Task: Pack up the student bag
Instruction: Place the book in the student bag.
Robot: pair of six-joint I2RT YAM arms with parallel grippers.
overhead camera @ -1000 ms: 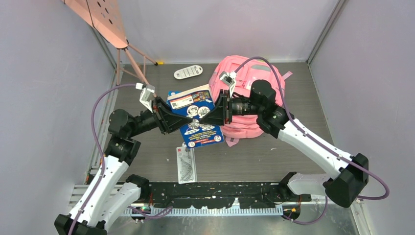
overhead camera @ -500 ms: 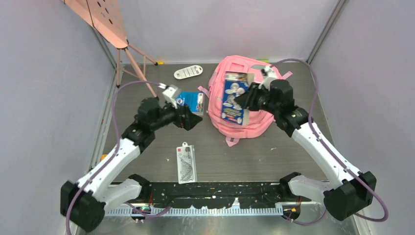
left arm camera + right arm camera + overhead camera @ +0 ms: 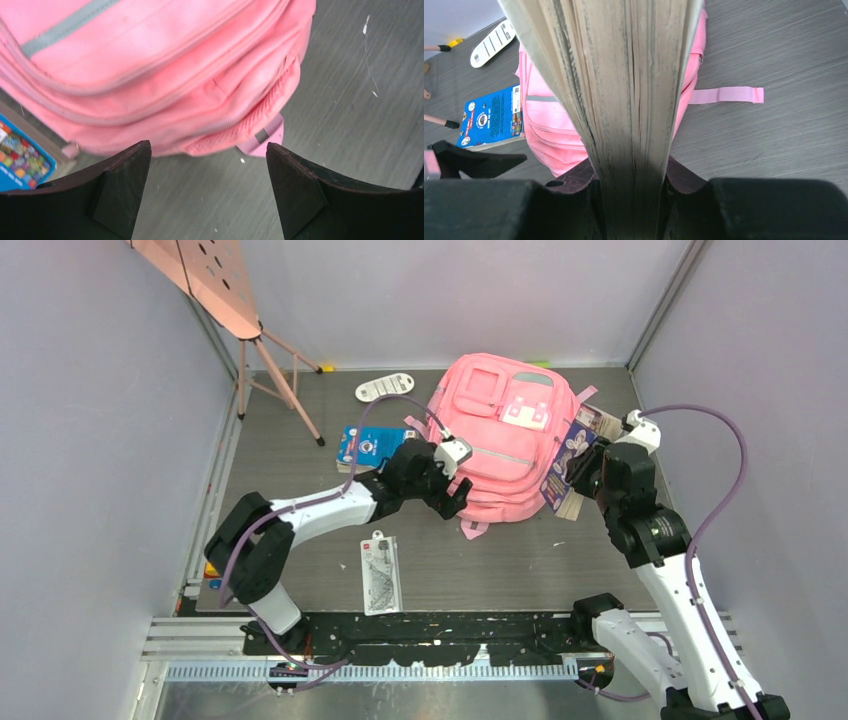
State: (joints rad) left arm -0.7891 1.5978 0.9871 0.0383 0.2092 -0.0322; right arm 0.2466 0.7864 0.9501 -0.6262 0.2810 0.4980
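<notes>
The student bag (image 3: 497,435), a soft pink backpack, lies flat in the middle of the table; it also fills the top of the left wrist view (image 3: 165,70). My left gripper (image 3: 456,496) hovers at its near-left edge, open and with nothing between the fingers (image 3: 207,172). My right gripper (image 3: 583,468) is just right of the bag, shut on a thick book (image 3: 566,462) held on edge; its page edges (image 3: 624,100) fill the right wrist view, with the bag (image 3: 549,135) behind them.
A blue book (image 3: 368,445) lies left of the bag. A white remote-shaped item (image 3: 385,387) sits at the back, a flat clear package (image 3: 380,573) near the front edge. A pink stand (image 3: 215,280) leans in the back left corner. Walls close both sides.
My left gripper opened and swung right from the blue book to the bag's near-left edge. My right gripper carried its book from over the bag to the bag's right side.
</notes>
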